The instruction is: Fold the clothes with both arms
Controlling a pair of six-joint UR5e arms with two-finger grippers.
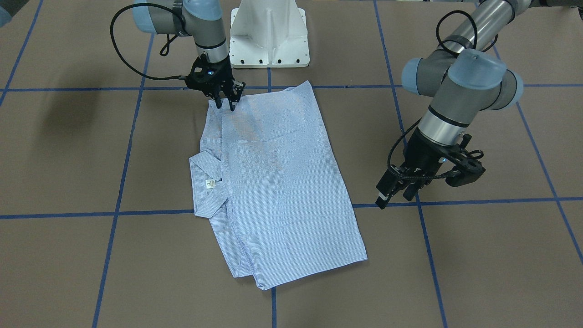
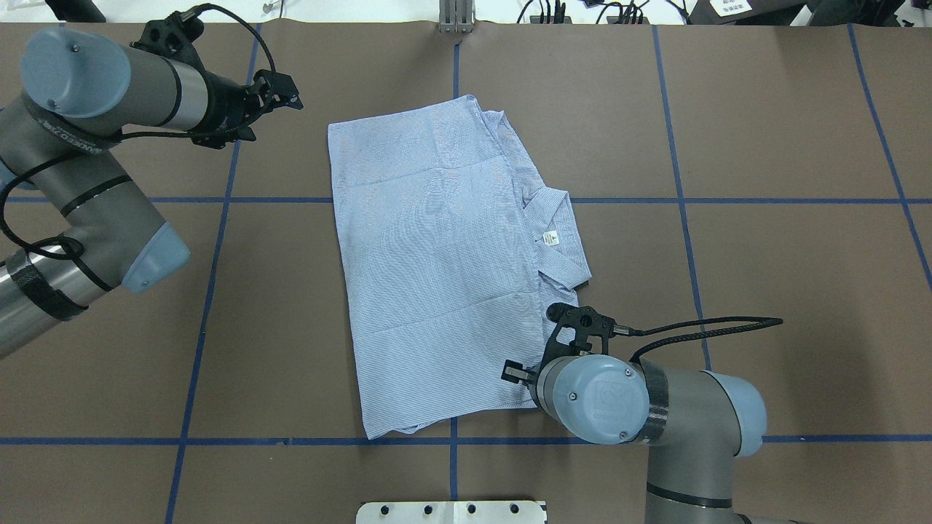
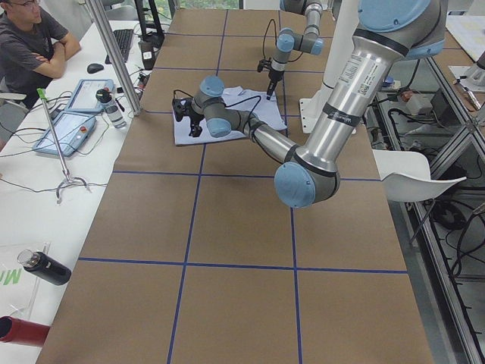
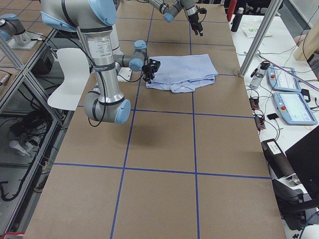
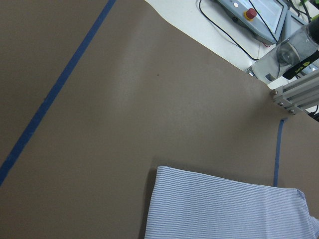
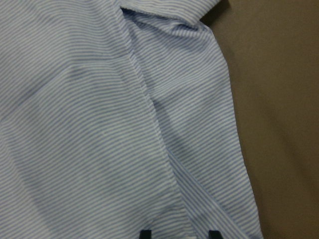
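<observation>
The light blue-and-white pinstriped shirt [image 1: 282,182] lies folded into a long rectangle in the middle of the table [image 2: 429,276]. Its collar and white neck label [image 2: 551,237] stick out at one long side. My right gripper [image 1: 225,105] points down at the shirt's corner nearest the robot, fingers slightly apart. In the right wrist view its two fingertips [image 6: 144,233] show apart at the cloth [image 6: 99,124]. My left gripper [image 1: 396,197] is open and empty, above bare table off the shirt's other long side [image 2: 290,91]. The left wrist view shows mostly bare table and a shirt corner [image 5: 224,209].
The white pedestal base [image 1: 268,36] stands behind the shirt. Blue tape lines [image 2: 677,182] cross the brown table cover. In the left side view an aluminium post [image 3: 114,53], tablets, bottles [image 3: 45,267] and a seated person [image 3: 30,45] are along the table's far edge.
</observation>
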